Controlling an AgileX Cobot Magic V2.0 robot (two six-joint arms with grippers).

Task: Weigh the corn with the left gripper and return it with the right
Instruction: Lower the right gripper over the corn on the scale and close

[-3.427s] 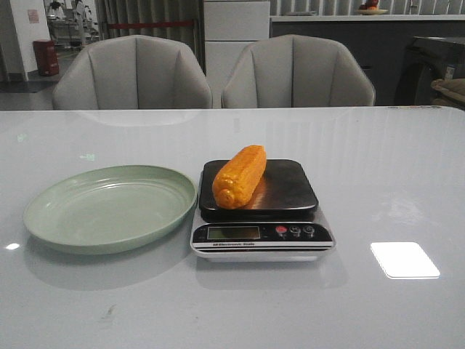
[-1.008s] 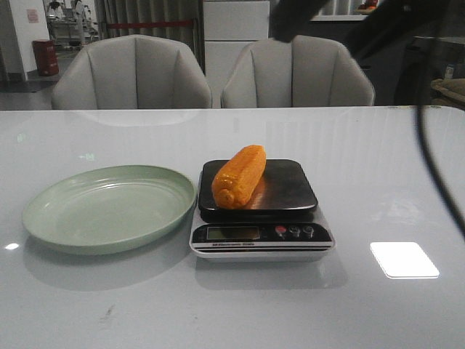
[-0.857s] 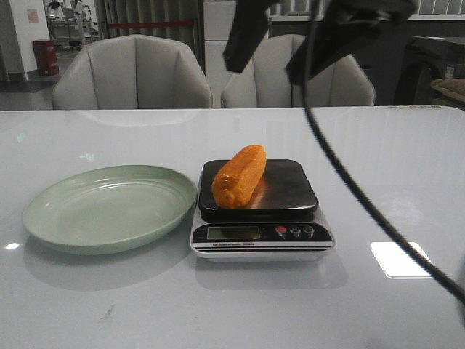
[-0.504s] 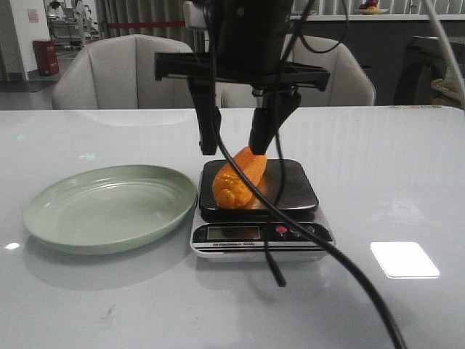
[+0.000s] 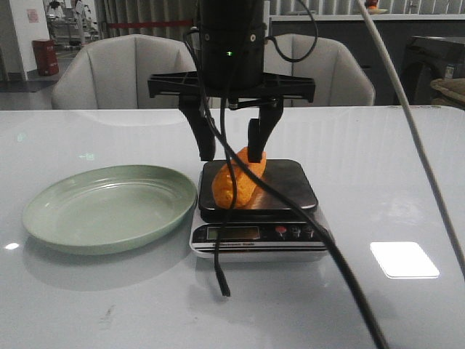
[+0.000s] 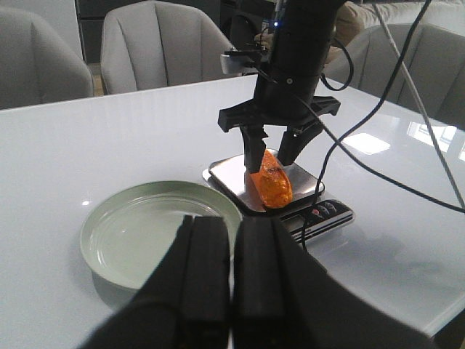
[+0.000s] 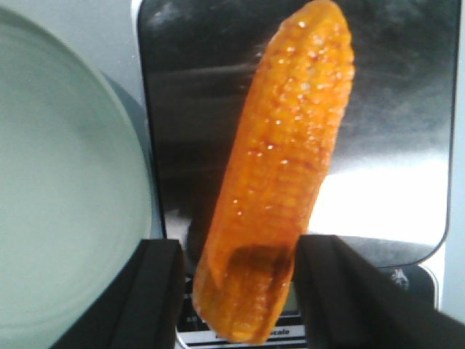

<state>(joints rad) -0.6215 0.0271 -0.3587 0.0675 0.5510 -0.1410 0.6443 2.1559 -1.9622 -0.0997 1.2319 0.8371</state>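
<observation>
The orange-yellow corn (image 5: 243, 182) lies on the black pan of the scale (image 5: 290, 193). My right gripper (image 5: 231, 155), trailing a long black cable, hangs straight over it, open, with one finger on each side of the cob. In the right wrist view the corn (image 7: 283, 174) sits between the two black fingers (image 7: 156, 291), with a small gap on one side. My left gripper (image 6: 232, 225) is shut and empty, held back above the near side of the green plate (image 6: 145, 233), well away from the corn (image 6: 275, 185). It does not show in the front view.
A pale green plate (image 5: 109, 207) sits just left of the scale, touching its edge. The scale's display and buttons (image 5: 258, 233) face the front. The right arm's cable (image 5: 341, 269) drapes across the scale and the table's front right. Two grey chairs stand behind the table.
The right arm has come down from the upper right and now hangs over the scale with its open fingers astride the corn. The corn and plate have not moved.
</observation>
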